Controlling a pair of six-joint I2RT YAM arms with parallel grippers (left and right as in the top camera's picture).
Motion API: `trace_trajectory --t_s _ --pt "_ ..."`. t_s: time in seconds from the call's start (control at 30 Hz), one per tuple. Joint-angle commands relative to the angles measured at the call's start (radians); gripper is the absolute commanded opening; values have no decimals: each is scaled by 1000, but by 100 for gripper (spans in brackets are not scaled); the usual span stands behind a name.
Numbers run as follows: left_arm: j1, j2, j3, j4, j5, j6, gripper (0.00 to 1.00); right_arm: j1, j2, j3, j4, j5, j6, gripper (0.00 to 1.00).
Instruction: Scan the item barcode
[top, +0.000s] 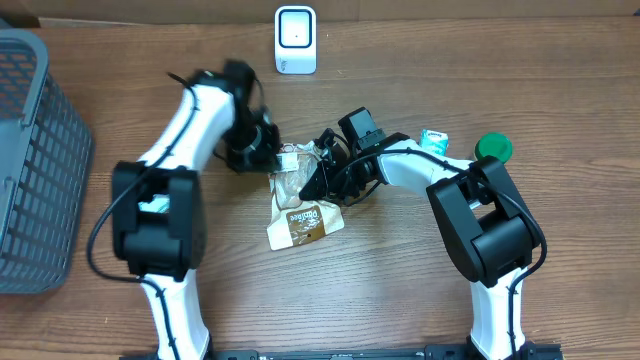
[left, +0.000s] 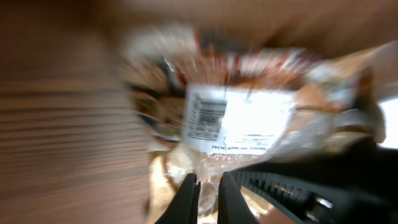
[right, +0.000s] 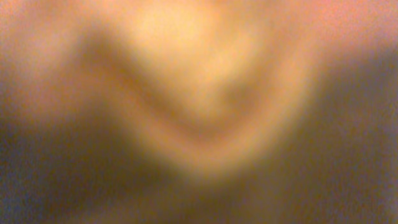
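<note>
The item is a clear plastic packet of baked goods with a brown label, lying mid-table. Its white barcode sticker faces the left wrist camera, blurred. My left gripper is at the packet's top left corner, and its black fingertips are shut on nothing. My right gripper presses onto the packet's upper right edge and is shut on it. The right wrist view is only a tan blur, too close to read. The white scanner stands at the table's far edge.
A grey mesh basket fills the left edge of the table. A green lid and a small teal-and-white pack lie to the right, behind the right arm. The right gripper's black body crosses the lower right of the left wrist view.
</note>
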Motion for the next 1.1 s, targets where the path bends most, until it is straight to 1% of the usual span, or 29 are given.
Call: trace_trajectory --t_s 0.0,0.1,0.23,0.27,0.3,0.43,0.47,0.53,0.57,0.6,0.67,0.83,0.97,1.07 --pt "80 -134 78 -62 -104 69 4 8 6 -13 1 -21 -42 4" --pt "129 -182 77 -91 -152 92 4 -3 -14 -10 5 -80 -92 4" --pt "184 -189 76 -125 -222 94 5 -24 -86 -10 6 -122 -109 4" --pt "196 -187 74 -127 -231 94 7 -26 -108 -10 3 -127 -109 4" --pt "208 -185 71 -127 -239 95 11 -29 -138 -10 -1 -138 -109 4" --pt "241 -182 71 -125 -254 94 13 -40 -273 -7 -35 -181 -98 4" --pt "246 -182 71 -125 -254 95 17 -43 -306 -7 -45 -181 -84 4" --pt "253 -182 71 -125 -254 95 35 -51 -381 -7 -66 -181 -76 4" --pt "254 -182 71 -125 -254 94 66 -53 -414 -7 -74 -181 -75 4" --pt "254 -182 71 -124 -254 95 100 -54 -447 -7 -82 -181 -75 4" --pt "254 -182 71 -118 -254 95 100 -58 -511 -7 -89 -180 -69 4" --pt "253 -182 71 -102 -254 94 100 -84 -643 -6 -90 -177 10 4" --pt "252 -182 71 -72 -254 94 100 -105 -721 -6 -91 -177 74 4" --pt "252 -182 71 -66 -254 94 100 -107 -760 -6 -94 -177 81 4"
